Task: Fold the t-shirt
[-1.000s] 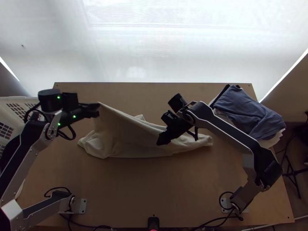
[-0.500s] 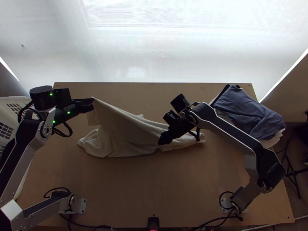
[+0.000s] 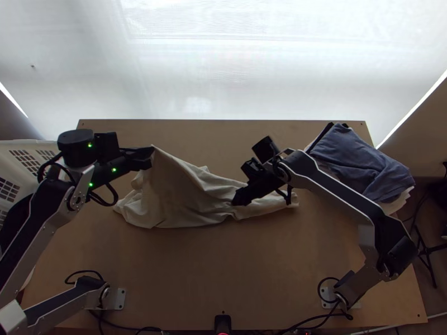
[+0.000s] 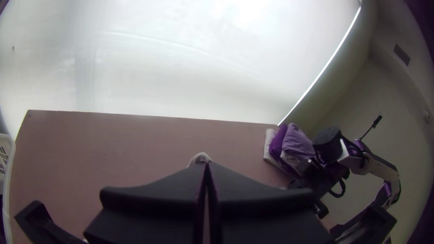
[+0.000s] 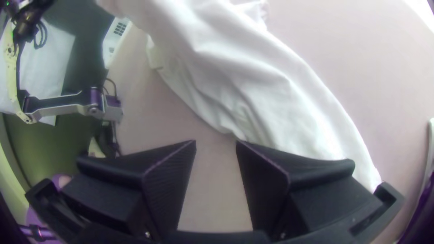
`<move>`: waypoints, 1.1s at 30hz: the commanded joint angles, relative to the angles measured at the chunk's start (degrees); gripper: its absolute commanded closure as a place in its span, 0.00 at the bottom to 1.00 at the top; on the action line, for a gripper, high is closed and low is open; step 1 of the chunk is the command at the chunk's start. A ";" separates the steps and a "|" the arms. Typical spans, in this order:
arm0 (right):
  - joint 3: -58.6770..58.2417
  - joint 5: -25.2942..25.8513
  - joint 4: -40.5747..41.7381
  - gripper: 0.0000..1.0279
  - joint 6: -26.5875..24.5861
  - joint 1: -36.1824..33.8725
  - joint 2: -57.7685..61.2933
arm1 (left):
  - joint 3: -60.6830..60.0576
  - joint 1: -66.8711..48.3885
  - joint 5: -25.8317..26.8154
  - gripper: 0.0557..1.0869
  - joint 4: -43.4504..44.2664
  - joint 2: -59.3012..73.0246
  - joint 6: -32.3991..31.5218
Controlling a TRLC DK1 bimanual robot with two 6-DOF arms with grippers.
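In the top view my left gripper is shut on a raised corner of the cream t-shirt, left of the table's middle. The shirt hangs from it and lies bunched in a long strip toward the right. At the strip's near edge my right gripper is low beside the cloth. The left wrist view has the left gripper with its fingers together and a bit of the shirt at the tips. In the right wrist view, the right gripper is open, the t-shirt just beyond its fingers.
A stack of folded clothes, blue-grey on top, lies at the table's far right corner. A white basket stands off the left edge. Bare tabletop stretches between the shirt and the arm bases.
The left gripper drew leftward with the shirt's corner, then came back right. The shirt's right end has shifted left since the first frame. My right gripper has moved slightly right and away from the near edge.
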 commanded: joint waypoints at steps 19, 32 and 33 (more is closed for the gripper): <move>12.94 1.91 3.40 0.56 1.20 10.86 9.57 | -3.39 -1.58 -1.83 0.97 -2.52 -4.47 1.15; 27.01 2.00 3.84 0.57 -1.96 20.18 20.91 | -7.00 3.87 -6.31 0.97 5.66 -0.95 0.18; 27.71 2.00 3.93 0.57 -2.49 20.70 21.61 | -7.61 4.49 -6.57 0.97 6.71 -0.16 0.18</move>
